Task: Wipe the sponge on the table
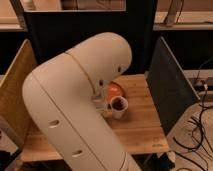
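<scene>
The wooden table shows only at its right half and along its front edge. My big white arm fills the middle and left of the camera view and covers most of the tabletop. The sponge is hidden from view. My gripper is hidden behind the arm, somewhere over the table, and it is shut; what it touches cannot be seen.
A white cup with dark contents stands mid-table, with an orange object just behind it. A dark panel flanks the table's right side, a wood-coloured panel the left. Cables lie on the floor at right.
</scene>
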### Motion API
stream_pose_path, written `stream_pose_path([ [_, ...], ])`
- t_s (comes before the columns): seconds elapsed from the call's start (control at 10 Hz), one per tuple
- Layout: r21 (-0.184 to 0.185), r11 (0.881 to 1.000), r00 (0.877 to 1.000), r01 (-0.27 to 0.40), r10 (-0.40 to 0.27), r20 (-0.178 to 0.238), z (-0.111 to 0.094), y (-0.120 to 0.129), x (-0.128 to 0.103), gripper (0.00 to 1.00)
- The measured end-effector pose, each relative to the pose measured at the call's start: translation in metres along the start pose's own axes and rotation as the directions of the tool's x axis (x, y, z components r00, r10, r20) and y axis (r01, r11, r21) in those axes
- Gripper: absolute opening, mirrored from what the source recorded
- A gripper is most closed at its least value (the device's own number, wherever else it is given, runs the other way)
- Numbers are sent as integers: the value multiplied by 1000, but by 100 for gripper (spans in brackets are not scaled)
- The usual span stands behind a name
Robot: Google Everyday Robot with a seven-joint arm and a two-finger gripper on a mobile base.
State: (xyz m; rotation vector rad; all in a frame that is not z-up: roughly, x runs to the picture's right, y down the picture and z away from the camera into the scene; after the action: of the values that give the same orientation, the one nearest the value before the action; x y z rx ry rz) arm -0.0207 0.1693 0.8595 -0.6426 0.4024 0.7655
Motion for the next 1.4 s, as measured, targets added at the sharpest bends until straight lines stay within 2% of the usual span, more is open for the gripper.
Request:
stream_pose_path([
  [0.2,22,1000,1000,-5,5,16,-5,-11,-19,0],
  [0.4,43,999,1000,6,-7,15,-7,-19,-36,0],
  [0.6,31,998,999,51,-50,-8,-2,-8,-41,0],
  [0.7,11,998,998,67,-66,-20,2,2,-38,0],
  [0.9,-53,994,993,98,-101,-55,12,30,-20,0],
  [1.1,-81,990,989,115,-121,-80,17,41,-7,0],
  [1.2,-74,991,988,114,-121,-100,17,35,4,0],
  [1.3,-42,994,985,103,-108,-134,17,17,22,0],
  [1.4,-10,996,985,88,-89,-146,14,1,27,0],
])
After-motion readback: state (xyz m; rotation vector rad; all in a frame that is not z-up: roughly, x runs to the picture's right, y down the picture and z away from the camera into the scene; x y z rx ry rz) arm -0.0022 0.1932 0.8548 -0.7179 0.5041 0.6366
